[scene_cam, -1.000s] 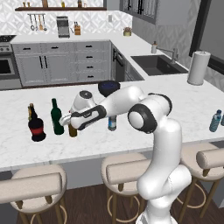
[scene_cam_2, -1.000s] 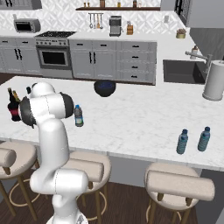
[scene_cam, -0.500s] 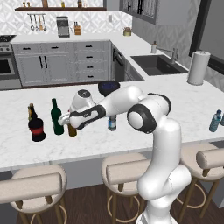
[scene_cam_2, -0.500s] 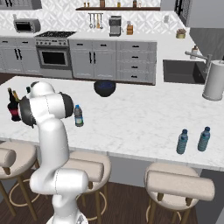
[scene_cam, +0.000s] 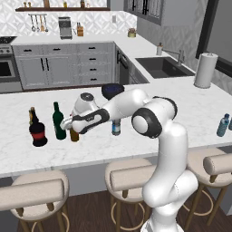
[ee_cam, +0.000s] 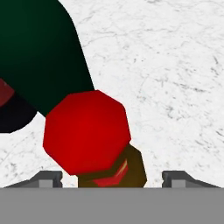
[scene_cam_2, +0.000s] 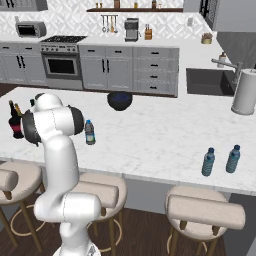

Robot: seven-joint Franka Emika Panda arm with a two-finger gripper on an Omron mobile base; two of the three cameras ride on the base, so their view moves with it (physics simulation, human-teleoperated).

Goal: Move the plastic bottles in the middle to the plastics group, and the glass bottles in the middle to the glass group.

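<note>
No readable writing anywhere. The gripper (ee_cam: pixel 111 179) is sitting spread wide over the red-topped amber bottle (scene_cam: pixel 74 134), which is standing beside the green wine bottle (scene_cam: pixel 58 121) near the counter's (scene_cam: pixel 149 136) left end, next to the red-labelled black bottle (scene_cam: pixel 38 132).

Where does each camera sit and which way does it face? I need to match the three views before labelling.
Left base view: behind the arm's left, looking forward and down over the counter; the white arm rises lower right, reaching to the amber bottle beside the green bottle.
Right base view: behind the arm's right; arm rises lower left; two blue bottles near the counter's front edge.
Hand view: on the hand, looking down the open pincer at the amber bottle's red top.
Both base views share the small water bottle.
</note>
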